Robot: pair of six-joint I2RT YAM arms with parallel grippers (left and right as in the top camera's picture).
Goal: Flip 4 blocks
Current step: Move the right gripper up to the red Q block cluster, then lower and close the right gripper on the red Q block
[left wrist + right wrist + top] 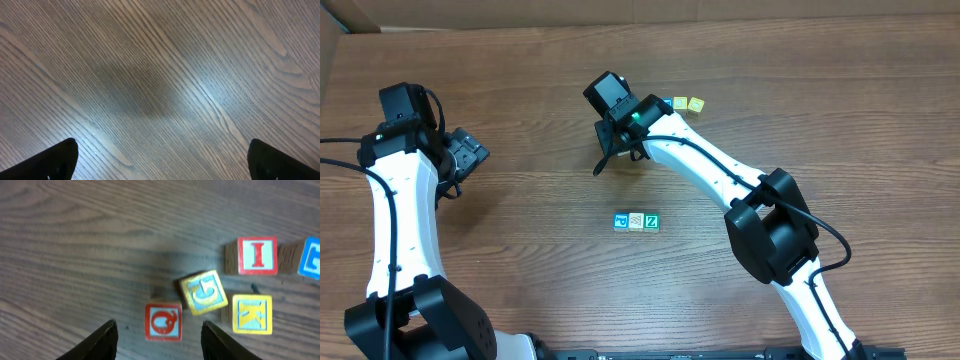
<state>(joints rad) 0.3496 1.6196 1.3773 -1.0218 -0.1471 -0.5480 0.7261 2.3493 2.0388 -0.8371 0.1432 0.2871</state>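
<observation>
Even, fairly bright light falls from above in the overhead view. The table (pixel 520 90) reads warm and sharp, with only short, soft shadows under the arms and beneath the right claw (pixel 618 160). In the left wrist view a pale streak of glare lies on the wood ahead of the left claw (pixel 162 160), slightly to its right. A broad, dim, soft-edged shadow patch sits ahead and to its left. Its fingertips (pixel 55 160) are black, blurred shapes without detail. The right wrist view is soft throughout: the tilted yellow cube (pixel 202 292) just ahead of the right claw has smeared edges, and the wood grain looks hazy.
</observation>
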